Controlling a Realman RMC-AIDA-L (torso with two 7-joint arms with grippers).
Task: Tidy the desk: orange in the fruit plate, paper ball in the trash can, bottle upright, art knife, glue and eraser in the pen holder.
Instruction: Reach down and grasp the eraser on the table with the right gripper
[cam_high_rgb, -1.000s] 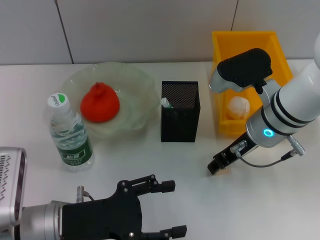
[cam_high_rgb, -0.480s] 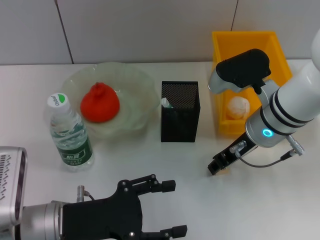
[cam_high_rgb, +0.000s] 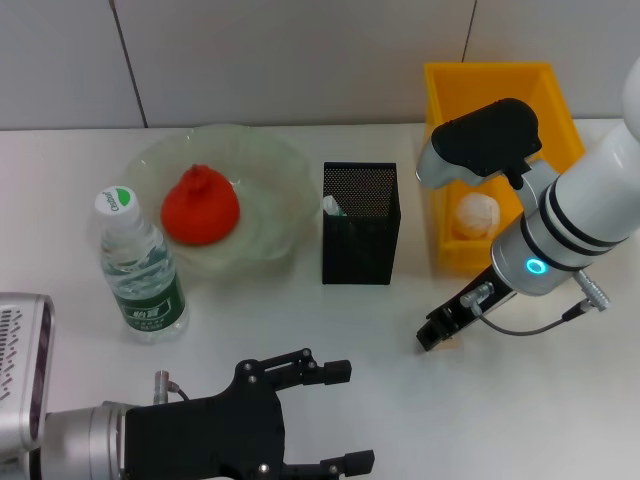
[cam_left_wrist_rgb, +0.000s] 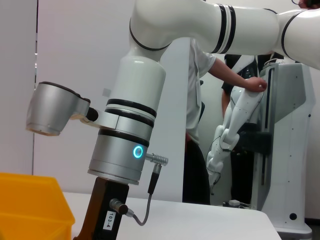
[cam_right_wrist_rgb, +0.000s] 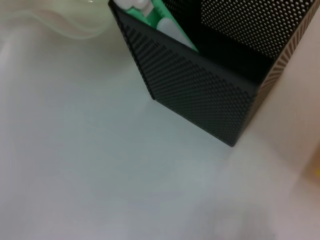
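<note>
The orange lies in the clear fruit plate. Left of the plate, the bottle stands upright. A black mesh pen holder holds a white and green item. The paper ball rests inside the yellow trash can. My right gripper is low over the table in front of the can, right at a small tan piece that may be the eraser. My left gripper hovers open near the front edge, holding nothing. I cannot pick out the art knife or the glue.
Bare white table lies between the pen holder and my left gripper. The left wrist view shows my right arm, a corner of the yellow can, and a person and another robot in the background.
Almost nothing. The right gripper has shifted very slightly, and less of the tan piece beneath it shows. The left arm has not moved.
</note>
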